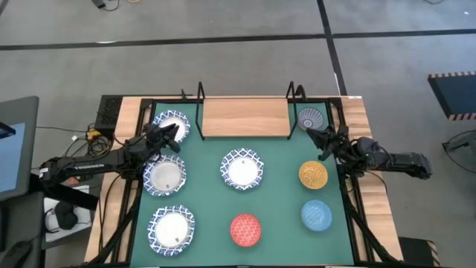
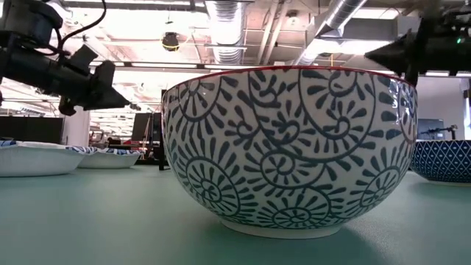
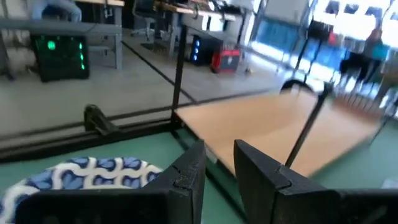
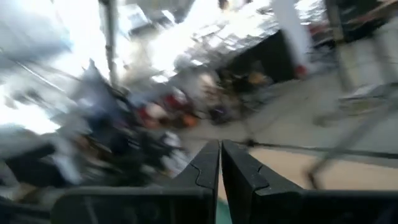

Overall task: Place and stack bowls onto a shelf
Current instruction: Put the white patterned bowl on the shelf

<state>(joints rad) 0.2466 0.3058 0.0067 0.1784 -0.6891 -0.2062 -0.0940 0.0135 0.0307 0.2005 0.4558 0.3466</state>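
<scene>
Near row: a white blue-rimmed bowl (image 1: 172,229) at the left, the red bowl (image 1: 245,229) in the middle, the light blue bowl (image 1: 317,215) at the right — all on the green mat (image 1: 282,201), untouched.
Middle row: a second white bowl (image 1: 165,176) at the left, a third (image 1: 242,169) at the centre, the yellow-orange bowl (image 1: 313,174) at the right.
Far row: the fourth white bowl (image 1: 172,123) at the far left and the grey-blue patterned bowl (image 1: 310,117) at the far right, either side of the shelf (image 1: 245,117).
Shelf: its wooden board is bare; no bowl is on it yet.
Left gripper (image 1: 172,134): over the near edge of the far-left white bowl, fingers a little apart with nothing between them.
Right gripper (image 1: 312,135): just near of the grey-blue bowl, fingers almost together, grasping nothing.
Step in hand: judged as the opening approach — each arm closing on the far bowl on its own side.
Next move: likely needs wider jaws, then a descent onto a rim before lifting toward the board.
Views: the left wrist view alone shows the gap between the left fingers (image 3: 189,177), with the white bowl's rim and the board ahead; the low view is mostly filled by the red-rimmed bowl's patterned outer wall, which the high view does not show.
</scene>
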